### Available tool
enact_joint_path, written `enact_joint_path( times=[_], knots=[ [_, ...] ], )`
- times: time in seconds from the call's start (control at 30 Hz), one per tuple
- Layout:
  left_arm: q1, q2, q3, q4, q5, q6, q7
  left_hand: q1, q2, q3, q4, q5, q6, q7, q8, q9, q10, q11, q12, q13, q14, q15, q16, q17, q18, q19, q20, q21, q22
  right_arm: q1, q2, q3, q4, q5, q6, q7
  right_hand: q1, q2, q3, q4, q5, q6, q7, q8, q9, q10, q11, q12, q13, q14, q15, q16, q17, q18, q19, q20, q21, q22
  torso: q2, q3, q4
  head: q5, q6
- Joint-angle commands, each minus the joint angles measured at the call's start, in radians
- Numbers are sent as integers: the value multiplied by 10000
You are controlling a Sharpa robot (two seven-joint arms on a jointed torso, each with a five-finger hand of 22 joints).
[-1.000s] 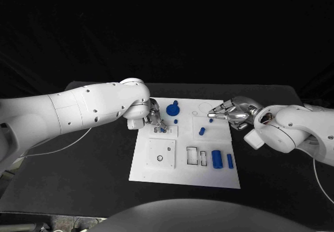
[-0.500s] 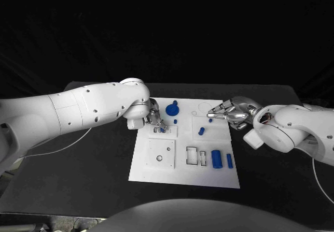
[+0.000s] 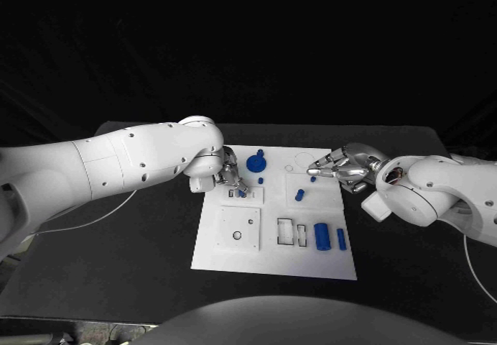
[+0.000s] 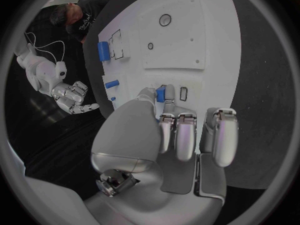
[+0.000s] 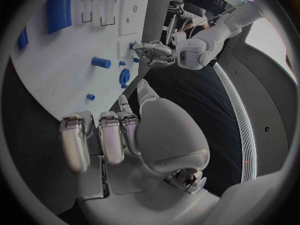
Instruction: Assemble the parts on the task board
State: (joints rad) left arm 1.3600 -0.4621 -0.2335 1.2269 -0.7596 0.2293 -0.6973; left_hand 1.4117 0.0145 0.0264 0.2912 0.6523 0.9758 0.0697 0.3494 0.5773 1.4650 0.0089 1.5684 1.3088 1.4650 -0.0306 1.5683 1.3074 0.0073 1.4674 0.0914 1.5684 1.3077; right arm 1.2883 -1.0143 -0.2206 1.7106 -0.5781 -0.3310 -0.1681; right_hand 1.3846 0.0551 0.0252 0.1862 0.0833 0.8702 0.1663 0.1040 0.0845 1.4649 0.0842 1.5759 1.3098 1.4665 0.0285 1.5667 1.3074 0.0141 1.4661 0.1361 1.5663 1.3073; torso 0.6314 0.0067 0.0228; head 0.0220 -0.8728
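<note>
The left hand [image 3: 230, 175] pinches a blue part [image 4: 160, 93] over the board [image 3: 248, 253] slot and should lower it squarely; the right hand [image 3: 340, 168], beside the board, is empty with fingers nearly closed.

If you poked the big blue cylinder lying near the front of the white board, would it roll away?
Probably yes. The big blue cylinder lies on its rounded side on the flat task board, so a sideways poke would likely roll it. It looks like hard, stiff plastic, so it should not bend. It is probably light.
</note>
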Motion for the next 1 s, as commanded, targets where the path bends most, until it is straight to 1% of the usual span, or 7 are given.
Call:
enact_joint_path(
  times=[0.03, 0.23, 0.27, 0.4, 0.6, 1.0],
  knots=[
    [-67, 48, -34, -6, 58, 242, -715, 14, 109, 82, -19, -44, 2, -85, -61, -1, 1058, -49, 24, 2620, 1058, -35, 25, 2634, -55, 968, -52, -18, 2599, -7, 8, -2, 8, -28, 129, 7, -10, 128, 5, 51, 70, 35, -41, 44, 11, 1059, 57, -51, 2610, 1043, 31, 41, 2634, -141, 1047, 56, 45, 2635, 1, 4, -4, -5, 2],
    [-70, 51, -34, 2, 69, 96, -589, 29, 117, 99, -19, -57, 2, -84, -64, 0, 1058, -47, 24, 2620, 1058, -34, 25, 2634, -57, 975, -51, -13, 2602, -7, 2, -2, 2, -28, 138, -2, -10, 128, 5, 51, 70, 35, -41, 44, 11, 1059, 57, -51, 2610, 1043, 31, 41, 2634, -141, 1047, 56, 45, 2635, 1, 8, 1, -23, 2],
    [-70, 50, -34, 5, 70, 84, -573, 37, 118, 106, -21, -61, 2, -84, -65, 1, 1058, -47, 24, 2620, 1058, -34, 25, 2634, -59, 982, -50, -9, 2606, -7, 4, -2, 1, -28, 138, -2, -10, 128, 5, 51, 70, 35, -41, 44, 11, 1059, 57, -51, 2610, 1043, 31, 41, 2634, -141, 1047, 56, 45, 2635, -1, 4, -2, -25, 2],
    [-71, 52, -34, 0, 91, 127, -540, 40, 118, 108, -22, -63, 3, -85, -65, 1, 1058, -47, 24, 2620, 1058, -34, 25, 2634, -62, 995, -50, -1, 2612, -7, 9, -2, 2, -28, 137, 0, -10, 128, 5, 51, 70, 35, -41, 44, 11, 1059, 57, -51, 2610, 1043, 31, 41, 2634, -141, 1047, 56, 45, 2635, 3, 6, -5, -28, 2],
    [-74, 73, -34, -8, 139, 179, -555, 46, 116, 112, -23, -69, 3, -84, -66, 2, 1058, -46, 24, 2620, 1058, -33, 25, 2634, -56, 971, -50, -16, 2600, -7, 8, -2, 0, -28, 142, -5, -10, 128, 5, 51, 70, 35, -41, 44, 11, 1059, 57, -51, 2610, 1043, 31, 41, 2634, -141, 1047, 56, 45, 2635, 1, -1, 2, -39, 2],
    [-75, 66, -34, 10, 162, 168, -448, 46, 116, 112, -23, -69, 3, -84, -66, 2, 1058, -46, 24, 2620, 1058, -33, 25, 2634, -56, 971, -50, -16, 2600, -7, 9, -2, -11, -28, 157, -13, -10, 130, -1, 54, 72, 29, -40, 42, 9, 1059, 56, -51, 2610, 1043, 29, 41, 2634, -141, 1047, 55, 45, 2635, 1, 2, 5, -55, 2]
  ],
)
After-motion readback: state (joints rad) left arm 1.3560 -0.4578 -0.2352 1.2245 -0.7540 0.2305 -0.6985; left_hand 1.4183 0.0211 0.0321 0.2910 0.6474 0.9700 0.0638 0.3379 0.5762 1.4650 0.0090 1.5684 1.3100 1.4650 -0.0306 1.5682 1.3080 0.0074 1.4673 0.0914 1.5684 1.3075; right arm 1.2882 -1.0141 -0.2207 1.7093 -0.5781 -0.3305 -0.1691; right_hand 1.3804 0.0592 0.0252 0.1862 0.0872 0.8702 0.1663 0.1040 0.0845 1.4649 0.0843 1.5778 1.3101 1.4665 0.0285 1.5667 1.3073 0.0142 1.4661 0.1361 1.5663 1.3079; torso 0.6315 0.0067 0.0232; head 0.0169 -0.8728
